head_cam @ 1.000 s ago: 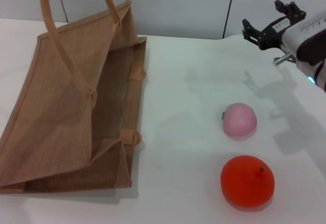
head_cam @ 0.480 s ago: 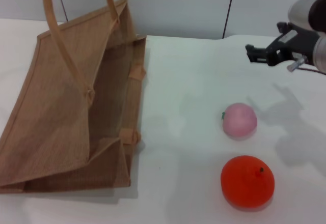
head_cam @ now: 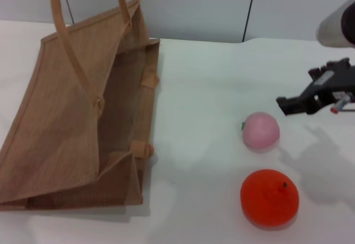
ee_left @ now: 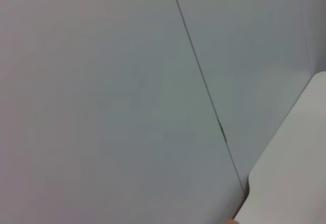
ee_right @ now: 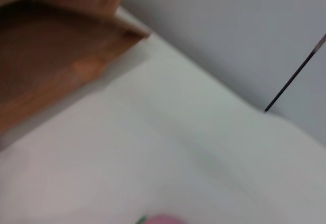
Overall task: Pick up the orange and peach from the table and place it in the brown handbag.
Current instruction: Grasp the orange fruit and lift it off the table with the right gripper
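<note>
The orange sits nearest to me on the white tabletop, toward my right side, resting free with its small dark stem dimple turned up. Nothing touches it. Just beyond it, a little farther from me and apart from it, lies the peach, pale pink, with a tiny green mark on the side facing the bag. In my right wrist view only a sliver of the peach shows at the picture's edge.

My right gripper hangs above the tabletop just beside the peach, on its outer side and slightly farther back, not touching it. The dark fingers point toward the middle of the tabletop; from the head view I cannot tell whether they are apart or together, and my right wrist view does not show them at all. The gripper's shadow falls on the tabletop beside the two fruits.

Across on my left lies the brown handbag, a woven jute tote, well apart from both fruits. It is on its side, its mouth open toward the fruits, so I can see into its inner walls. Its lighter strap handles rise upright out of the top of the head view. A corner of the handbag also shows in my right wrist view.

My left gripper is out of sight; its wrist camera shows a grey wall panel with a thin seam and part of the white tabletop.
</note>
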Controlling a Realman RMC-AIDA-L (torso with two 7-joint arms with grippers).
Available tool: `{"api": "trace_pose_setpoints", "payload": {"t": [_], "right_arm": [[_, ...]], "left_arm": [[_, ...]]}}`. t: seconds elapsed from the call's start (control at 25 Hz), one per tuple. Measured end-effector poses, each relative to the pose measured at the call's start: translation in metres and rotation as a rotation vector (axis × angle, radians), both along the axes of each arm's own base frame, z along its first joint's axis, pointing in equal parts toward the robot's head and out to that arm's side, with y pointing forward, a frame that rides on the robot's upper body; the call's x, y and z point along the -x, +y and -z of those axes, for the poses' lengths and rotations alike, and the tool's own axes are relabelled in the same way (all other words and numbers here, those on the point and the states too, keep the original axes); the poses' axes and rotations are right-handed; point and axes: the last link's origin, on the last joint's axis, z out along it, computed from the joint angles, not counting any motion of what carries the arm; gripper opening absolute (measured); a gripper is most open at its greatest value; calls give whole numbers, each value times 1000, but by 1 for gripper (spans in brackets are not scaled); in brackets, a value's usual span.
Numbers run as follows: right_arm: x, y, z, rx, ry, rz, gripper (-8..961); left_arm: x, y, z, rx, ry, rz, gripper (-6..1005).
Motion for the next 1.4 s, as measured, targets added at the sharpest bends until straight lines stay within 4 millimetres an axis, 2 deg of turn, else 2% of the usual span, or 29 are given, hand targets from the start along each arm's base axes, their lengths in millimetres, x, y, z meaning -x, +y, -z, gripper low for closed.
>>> {"api": "trace_pose_setpoints", "payload": {"t": [0.16,0.52,0.88,1.4], "right_arm": [[1,-12,0,60,-31,46,831],[-5,-25,1,144,-83,114,829],[3,-39,4,250,-95,132,828],[0,-53,12,379,-106,175,825]], "left_arm": [[0,0,1,2,10,11,109],[-5,1,9,30,30,29,110],[5,3,13,49,27,-8,109],[10,4,12,40,44,-30,109]]}}
